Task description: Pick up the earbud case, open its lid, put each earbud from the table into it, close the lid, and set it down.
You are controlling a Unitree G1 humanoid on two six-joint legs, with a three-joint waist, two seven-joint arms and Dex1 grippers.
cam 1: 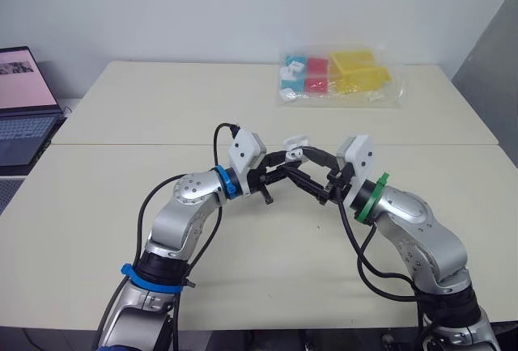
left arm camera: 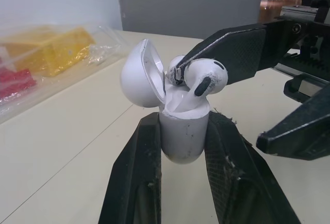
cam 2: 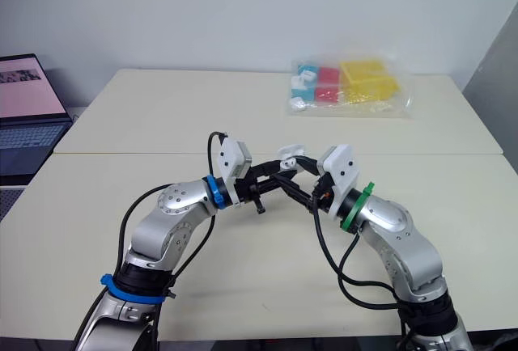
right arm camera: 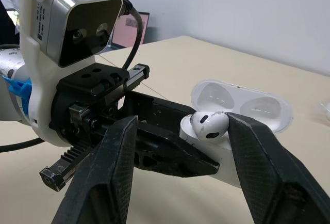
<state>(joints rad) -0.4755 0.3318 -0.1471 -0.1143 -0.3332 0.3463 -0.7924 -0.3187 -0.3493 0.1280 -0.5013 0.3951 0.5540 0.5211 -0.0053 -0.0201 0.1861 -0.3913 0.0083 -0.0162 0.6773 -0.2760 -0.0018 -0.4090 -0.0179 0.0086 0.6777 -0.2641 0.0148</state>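
Sitting clamped between the left gripper's [left arm camera: 184, 126] two black fingers [left arm camera: 136, 172], one glossy, rounded white earbud case [left arm camera: 181, 146], domed lid [left arm camera: 138, 74] open. One smooth earbud [left arm camera: 206, 77] perches at its mouth, touching one of the right gripper's [right arm camera: 183, 122] spread fingers [left arm camera: 242, 53], above the desk [cam 1: 121, 205].

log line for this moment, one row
phase: earbud insertion | left gripper: shut on earbud case, lid open | right gripper: open, fingers either side of earbud | earbud: at case opening, not fully in
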